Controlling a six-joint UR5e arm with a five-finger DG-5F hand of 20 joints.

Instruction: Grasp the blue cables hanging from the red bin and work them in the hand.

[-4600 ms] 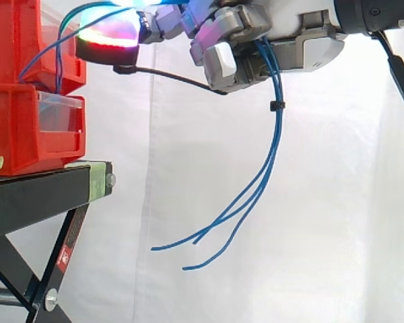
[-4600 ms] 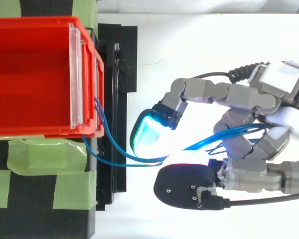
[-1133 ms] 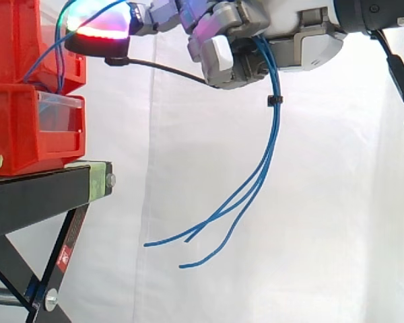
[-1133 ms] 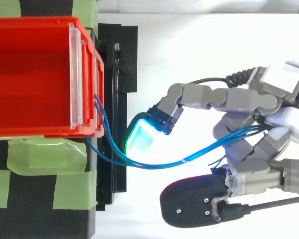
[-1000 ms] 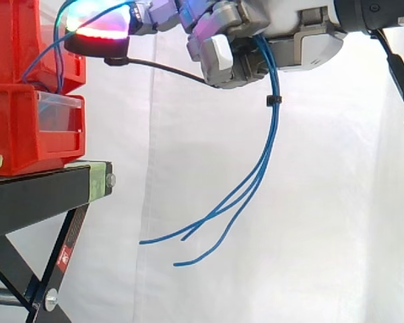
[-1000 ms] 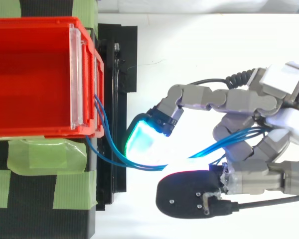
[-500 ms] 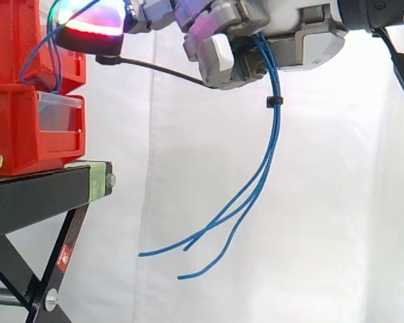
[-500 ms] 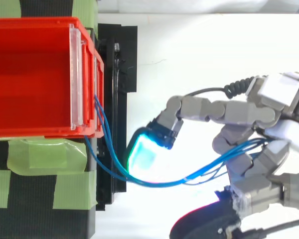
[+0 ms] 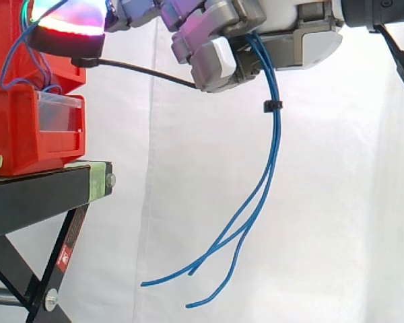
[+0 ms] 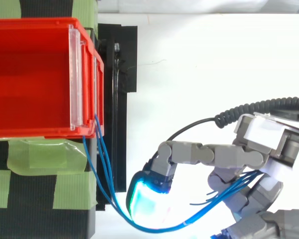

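Observation:
The blue cables (image 9: 273, 134) leave the front corner of the red bin (image 10: 40, 133), loop below it and pass into my hand (image 10: 239, 159). In the side view the hand (image 9: 219, 60) is high up, right of the stacked red bins (image 9: 13, 128). Its fingers are curled round the cables, which then hang down past a black tie (image 9: 272, 105) to loose ends low at centre. One long finger reaches toward the bins, its pad (image 9: 67, 20) glowing red and cyan. From above, a cyan-green pad (image 10: 144, 199) sits beside the cable loop (image 10: 219, 198).
The bins rest on a black stand (image 9: 40, 195) patched with green tape (image 10: 45, 154). A clear label holder (image 10: 75, 74) runs along the bin's front. The white curtain (image 9: 337, 202) hangs behind, with open space under the hand.
The hand has slid along the bin front toward the top view's lower edge, and left in the side view. The cables stay gripped and their loose ends hang lower.

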